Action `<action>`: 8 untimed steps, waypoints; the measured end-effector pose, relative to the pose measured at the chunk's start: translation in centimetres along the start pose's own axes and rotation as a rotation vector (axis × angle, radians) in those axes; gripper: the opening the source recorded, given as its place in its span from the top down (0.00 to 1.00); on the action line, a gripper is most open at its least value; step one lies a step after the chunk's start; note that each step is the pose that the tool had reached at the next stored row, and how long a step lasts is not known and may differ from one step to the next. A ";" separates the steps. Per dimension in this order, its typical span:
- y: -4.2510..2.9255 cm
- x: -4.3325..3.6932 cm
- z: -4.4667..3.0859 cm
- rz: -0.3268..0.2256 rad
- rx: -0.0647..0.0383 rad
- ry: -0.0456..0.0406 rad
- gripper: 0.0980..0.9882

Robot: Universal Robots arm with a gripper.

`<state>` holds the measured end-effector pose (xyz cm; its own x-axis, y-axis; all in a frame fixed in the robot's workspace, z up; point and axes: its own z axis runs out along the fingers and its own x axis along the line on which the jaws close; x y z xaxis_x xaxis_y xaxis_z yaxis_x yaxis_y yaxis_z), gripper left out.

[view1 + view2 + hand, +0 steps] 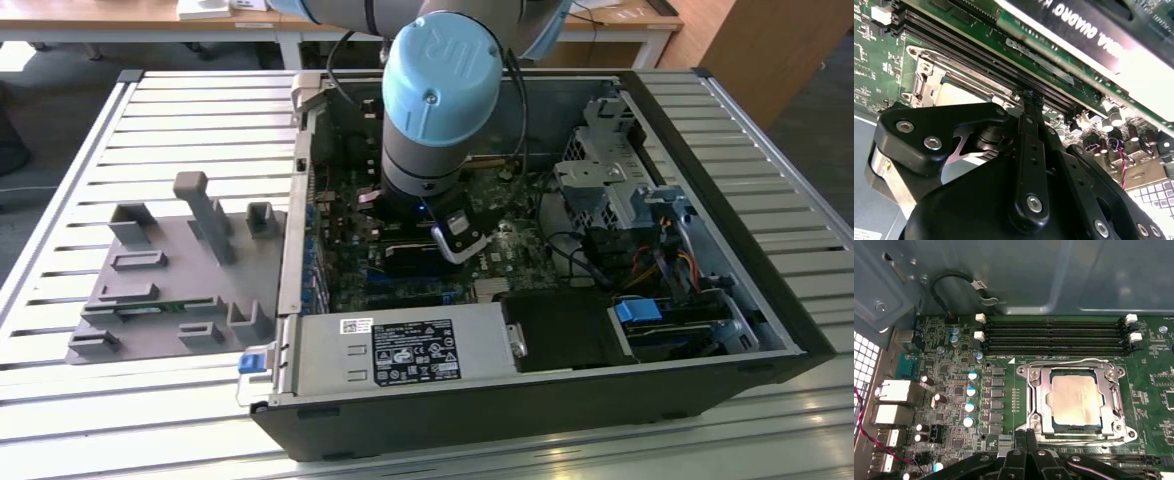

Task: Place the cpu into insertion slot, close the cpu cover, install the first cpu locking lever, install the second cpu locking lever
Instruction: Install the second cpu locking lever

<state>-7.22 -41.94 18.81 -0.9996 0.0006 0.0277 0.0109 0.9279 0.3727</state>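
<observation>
An open computer case (534, 400) lies on its side on a slatted white table (174, 110), with a grey plastic fixture (174, 270) on the slats toward the exterior view's left and wooden desks behind. The arm (441, 100) reaches down into the case at a slight tilt, over the green circuit board (954, 390). In the first wrist view the cpu (1076, 401) sits flat in the insertion slot (1041, 405), its dull metal top showing through the square window of the cpu cover (1109, 400), which lies down over it; thin wire levers run along the edges of the frame, one (1069, 363) bowed across the side toward the long black memory slots (1054, 335). The gripper (1026, 434) hangs just beside the socket's near edge, its two fingers (1030, 130) drawn together with almost no gap and nothing visibly between them — whether a tip presses on a lever I cannot tell. As a judgement, the chip is light, rigid and smooth-topped, and fragile on its underside, so it is best taken by its edges and kept level. The cover is thin stiff sheet metal that swings on its hinge, while the levers look springy and slim — likely to slip off a fingertip unless pushed near the bent end.
</observation>
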 end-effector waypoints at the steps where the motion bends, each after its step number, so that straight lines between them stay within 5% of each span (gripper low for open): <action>1: 0.06 0.03 0.07 0.000 0.000 -0.0001 0.99; 8: 0.27 0.26 0.41 0.000 -0.003 0.0001 0.99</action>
<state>-7.49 -41.54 18.55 -0.9996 0.0005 0.0278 0.0109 0.9269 0.3753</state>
